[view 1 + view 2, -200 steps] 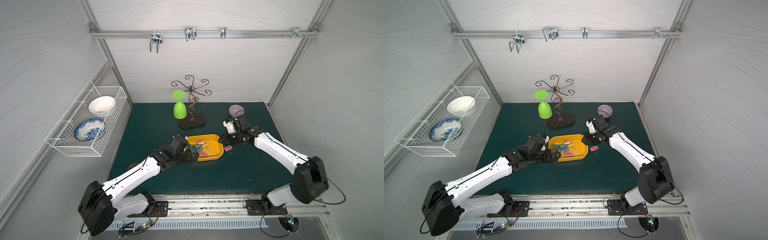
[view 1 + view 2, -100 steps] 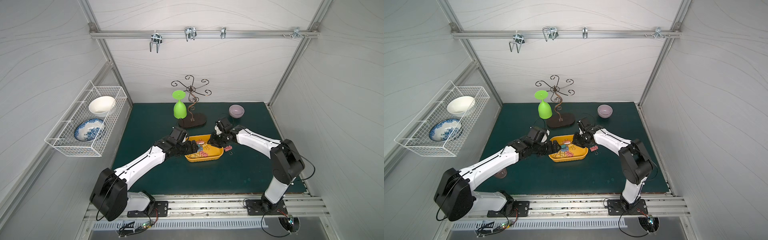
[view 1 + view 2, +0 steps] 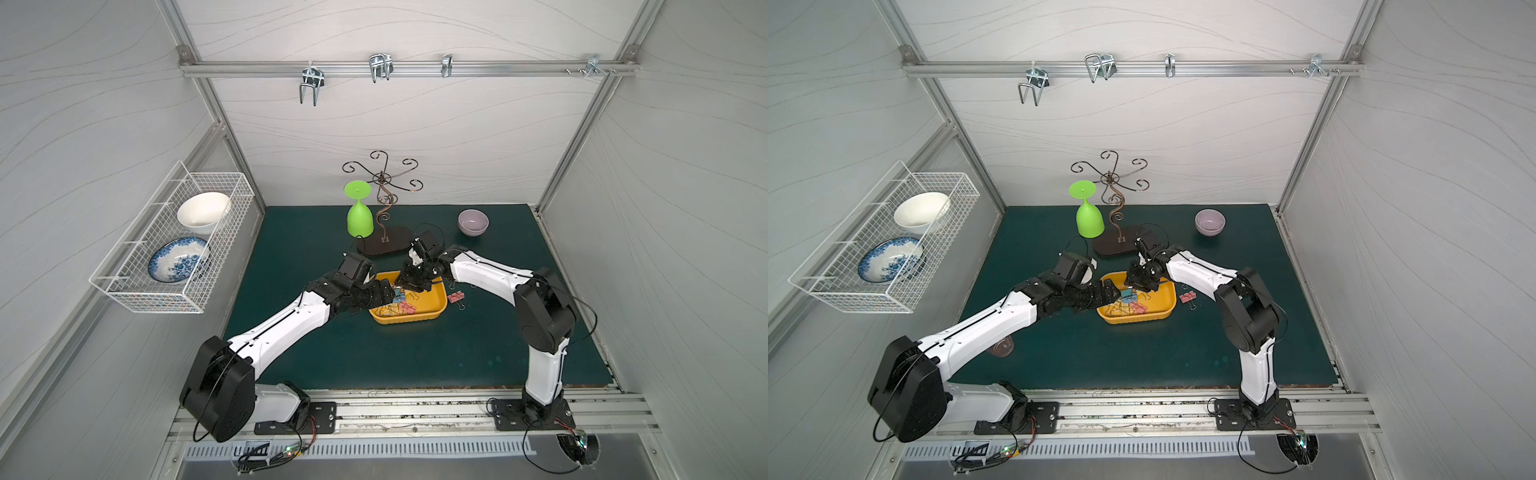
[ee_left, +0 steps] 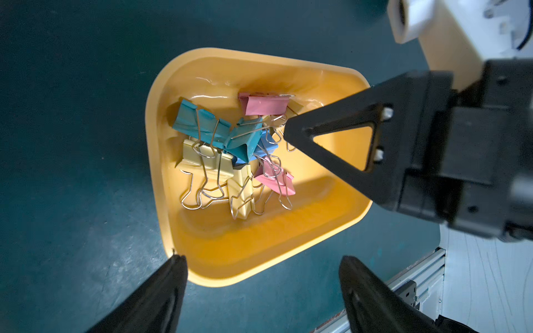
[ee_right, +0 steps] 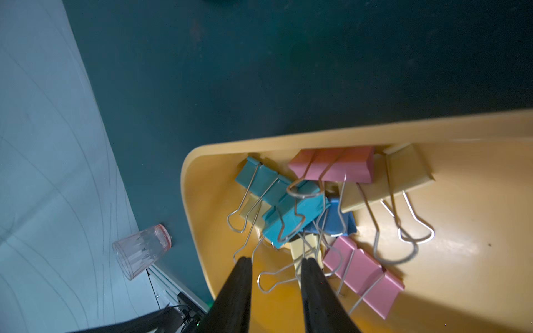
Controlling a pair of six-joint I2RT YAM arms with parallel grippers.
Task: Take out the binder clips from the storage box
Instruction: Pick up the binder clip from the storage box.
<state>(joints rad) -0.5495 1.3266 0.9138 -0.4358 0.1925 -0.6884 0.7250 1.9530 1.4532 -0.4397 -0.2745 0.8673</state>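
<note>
The clips in the box tangle: barely parted right fingers may snag several; left fingers gape, empty.

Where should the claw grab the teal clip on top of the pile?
Probably by the wire loop poking past its back edge, coming straight down from above. The teal clip lies topmost in the yellow box, so nothing covers that loop, while other clips crowd its body on the sides.

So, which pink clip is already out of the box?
The pink clip on the green mat beside the box; the other two pink ones lie inside.
</note>
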